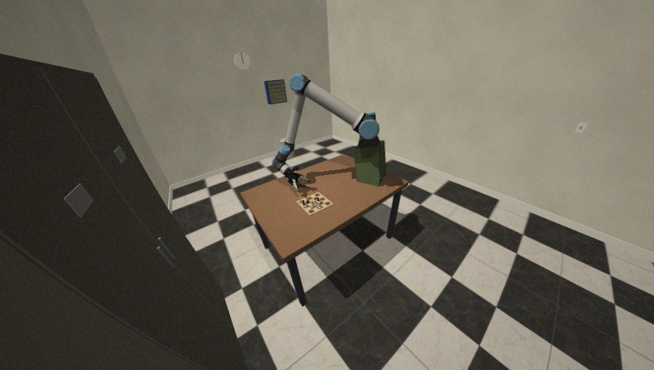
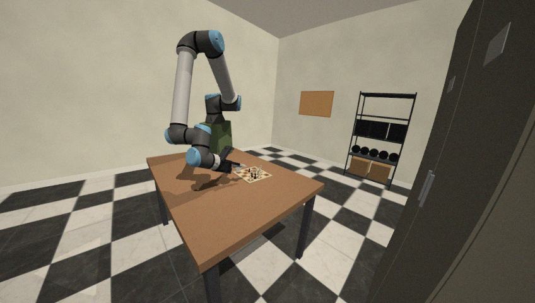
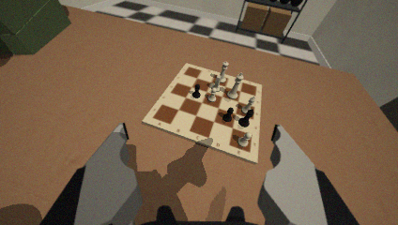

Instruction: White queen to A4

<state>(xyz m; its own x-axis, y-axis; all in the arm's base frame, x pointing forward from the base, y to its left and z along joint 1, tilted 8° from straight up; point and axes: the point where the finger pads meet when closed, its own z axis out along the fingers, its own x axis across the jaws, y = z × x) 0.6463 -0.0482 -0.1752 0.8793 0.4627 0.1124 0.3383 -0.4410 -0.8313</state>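
Observation:
A small chessboard (image 3: 206,110) (image 1: 321,201) lies on the brown table; it also shows in the exterior view (image 2: 252,173). Several white and black pieces stand upright on it. Two tall white pieces stand on the far side, one (image 3: 224,71) at the back and one (image 3: 235,87) just in front of it; I cannot tell which is the queen. Three black pieces (image 3: 228,114) stand among them, and a white pawn (image 3: 243,139) sits near the front right corner. My gripper (image 3: 200,125) (image 1: 297,180) (image 2: 235,164) is open and empty. It hangs low over the table at the board's lettered edge, tilted toward the board.
The arm's green pedestal (image 1: 369,163) stands at the table's far corner, and shows top left in the wrist view (image 3: 28,21). A dark cabinet (image 1: 69,206) fills one side of the room. A black shelf rack (image 2: 381,139) with boxes stands by the wall.

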